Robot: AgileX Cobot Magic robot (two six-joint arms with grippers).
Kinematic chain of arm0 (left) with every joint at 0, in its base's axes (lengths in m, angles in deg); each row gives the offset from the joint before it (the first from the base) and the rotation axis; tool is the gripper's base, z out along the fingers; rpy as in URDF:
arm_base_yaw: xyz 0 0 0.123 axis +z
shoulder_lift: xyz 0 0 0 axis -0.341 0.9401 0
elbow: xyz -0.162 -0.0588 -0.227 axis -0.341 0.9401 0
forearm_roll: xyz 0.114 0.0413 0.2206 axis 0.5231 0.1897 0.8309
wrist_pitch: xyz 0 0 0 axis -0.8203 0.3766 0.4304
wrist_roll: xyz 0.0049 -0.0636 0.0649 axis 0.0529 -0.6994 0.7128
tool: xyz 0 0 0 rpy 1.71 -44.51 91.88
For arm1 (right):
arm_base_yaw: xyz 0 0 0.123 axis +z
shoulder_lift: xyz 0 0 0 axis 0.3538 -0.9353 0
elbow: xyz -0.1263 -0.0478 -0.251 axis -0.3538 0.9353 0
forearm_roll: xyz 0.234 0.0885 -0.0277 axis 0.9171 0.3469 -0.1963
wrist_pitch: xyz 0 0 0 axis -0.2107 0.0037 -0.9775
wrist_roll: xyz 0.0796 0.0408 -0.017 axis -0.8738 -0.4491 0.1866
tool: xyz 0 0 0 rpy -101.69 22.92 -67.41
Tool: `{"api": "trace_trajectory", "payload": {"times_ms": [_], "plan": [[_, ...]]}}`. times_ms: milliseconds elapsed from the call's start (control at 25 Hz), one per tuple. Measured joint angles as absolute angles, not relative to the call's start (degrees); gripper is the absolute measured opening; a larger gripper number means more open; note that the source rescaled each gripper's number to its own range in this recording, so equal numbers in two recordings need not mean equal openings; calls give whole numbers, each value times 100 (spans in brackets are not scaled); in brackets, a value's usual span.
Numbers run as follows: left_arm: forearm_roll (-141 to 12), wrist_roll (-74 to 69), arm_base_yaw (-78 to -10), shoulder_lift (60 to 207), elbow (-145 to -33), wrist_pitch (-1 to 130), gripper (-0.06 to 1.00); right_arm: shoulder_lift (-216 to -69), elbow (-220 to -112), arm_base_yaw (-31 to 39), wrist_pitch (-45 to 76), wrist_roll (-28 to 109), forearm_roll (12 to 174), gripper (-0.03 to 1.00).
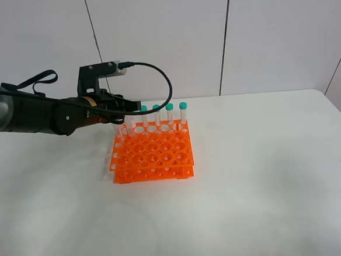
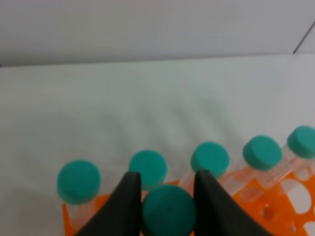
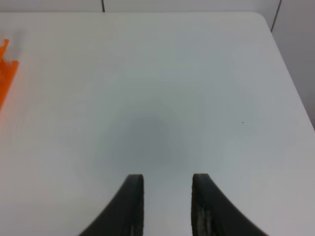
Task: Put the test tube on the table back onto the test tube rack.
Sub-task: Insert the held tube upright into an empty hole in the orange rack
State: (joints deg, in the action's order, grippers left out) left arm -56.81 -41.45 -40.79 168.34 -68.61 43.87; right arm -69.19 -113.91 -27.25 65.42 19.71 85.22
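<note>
**Nearly home: tube held over the rack's far-left corner**

Clearly the left arm has the job. In the left wrist view the left gripper (image 2: pixel 168 209) is clamped on the test tube (image 2: pixel 169 210), its two dark fingers (image 2: pixel 129 206) pressing either side of the teal cap. Only the cap shows, seen from above, so the tube's long axis appears to run straight down, away from the camera and toward the test tube rack (image 2: pixel 268 211); whether the tip has entered a hole cannot be told.

From the high camera, the left gripper (image 1: pixel 121 111) sits at about 10 o'clock from the centre of the orange rack (image 1: pixel 153 154), over its far-left corner. The coming move, as I judge it, turns on this: the held tube hangs just on the near side of the back row, so the drop must be plumb into a free hole below it.

What crowds the move is that back row. Five capped tubes (image 2: pixel 210 158) stand just past the held one, two of them close beside the fingers, and a tilt or drift toward 12 o'clock could knock them.

The right gripper (image 3: pixel 167 206) is apart and holds nothing, hanging over bare table (image 3: pixel 157 98) with only a sliver of the rack's edge (image 3: pixel 7 73) visible, well apart from the work and out of the high camera's sight.
</note>
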Motion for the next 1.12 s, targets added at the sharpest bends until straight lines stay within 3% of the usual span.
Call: {"api": "trace_trajectory", "payload": {"times_ms": [1120], "plan": [[-5611,-4151,-4125,17200,-6861,4064,0,-6919,-11391,-2725,6542,1971,8522,36]]}}
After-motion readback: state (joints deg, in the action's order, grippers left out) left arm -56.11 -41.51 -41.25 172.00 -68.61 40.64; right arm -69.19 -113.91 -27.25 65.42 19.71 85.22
